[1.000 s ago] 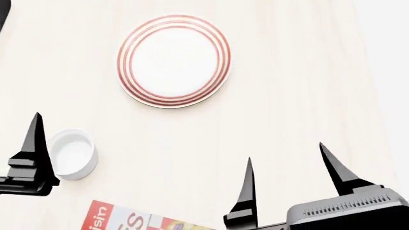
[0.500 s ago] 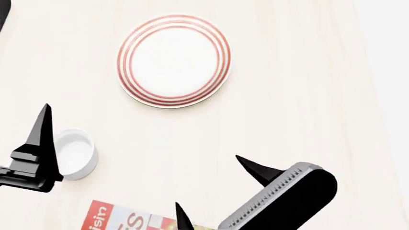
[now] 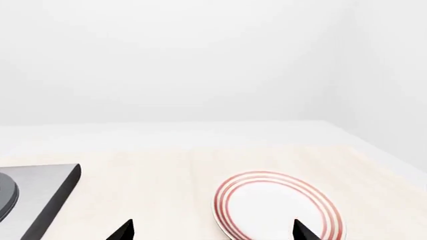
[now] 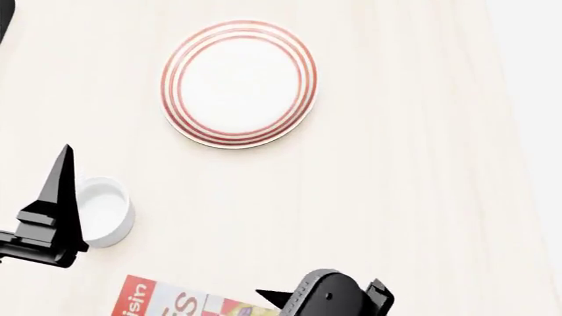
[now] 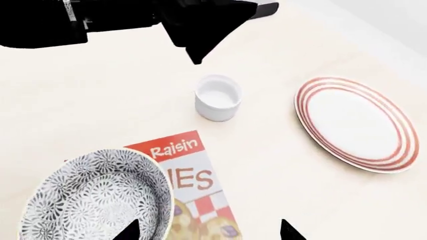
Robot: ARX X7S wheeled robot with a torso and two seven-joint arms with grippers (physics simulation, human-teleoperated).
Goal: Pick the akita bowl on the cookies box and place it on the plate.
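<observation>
I saw a small plain white cup (image 4: 104, 210) standing upright on the pale wooden table (image 4: 412, 197), toward its near left. At the far left lay a flat grey slab (image 3: 40, 195) carrying a dark round disc (image 3: 5, 192).

- One akita bowl (image 5: 97, 197), speckled inside and out, resting on the carton.
- One cookies box (image 5: 193, 192), red and white.
- One plate (image 4: 239, 82) with red rings round its rim.
- One small plain white cup (image 4: 104, 210).
- One grey slab (image 3: 37, 197) with a dark disc on it, at the worktop's edge in the left wrist view.
- One worktop (image 4: 412, 164), pale wood.
- Two claws: the left claw (image 3: 210, 231) and the right claw (image 5: 205, 231), each showing two dark fingertips.
</observation>
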